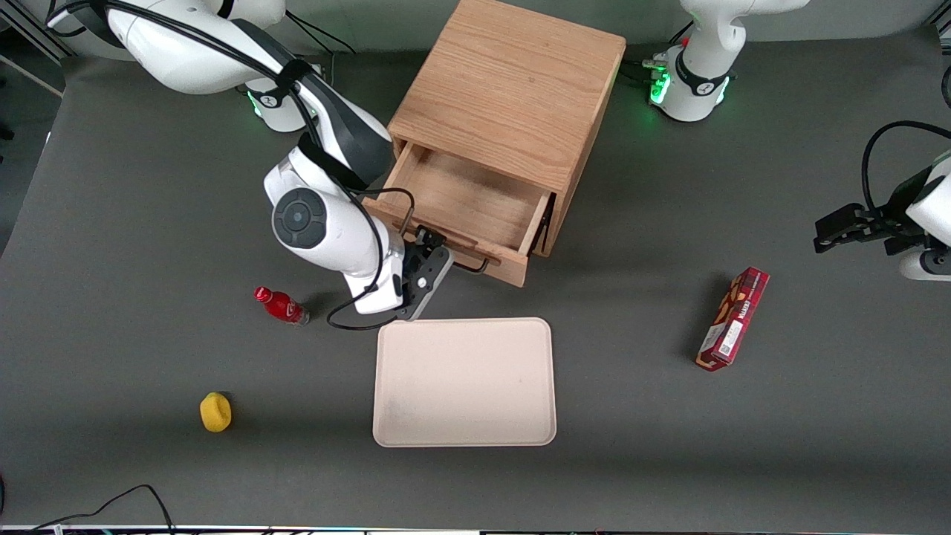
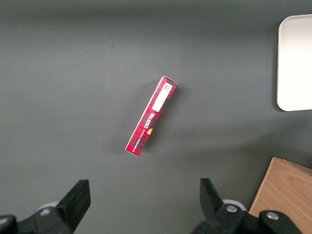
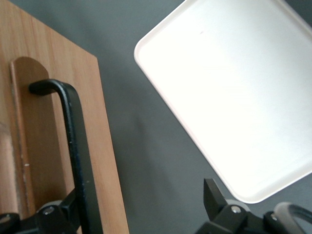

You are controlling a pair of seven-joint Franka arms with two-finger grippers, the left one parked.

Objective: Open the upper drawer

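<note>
The oak cabinet (image 1: 513,96) stands at the middle of the table, away from the front camera. Its upper drawer (image 1: 475,200) is pulled well out toward the front camera, and its bare wooden inside shows. The drawer's thin black bar handle (image 1: 469,264) runs along its front panel (image 3: 102,146) and also shows in the right wrist view (image 3: 73,141). My right gripper (image 1: 435,256) is at the handle's end nearest the working arm. It is open (image 3: 139,212): one finger (image 3: 61,214) sits against the bar, the other finger (image 3: 214,200) is over the mat. The lower drawer is hidden.
A cream tray (image 1: 464,383) lies just nearer the front camera than the drawer; it also shows in the right wrist view (image 3: 234,97). A red bottle (image 1: 281,305) and a yellow object (image 1: 215,412) lie toward the working arm's end. A red box (image 1: 733,319) lies toward the parked arm's end.
</note>
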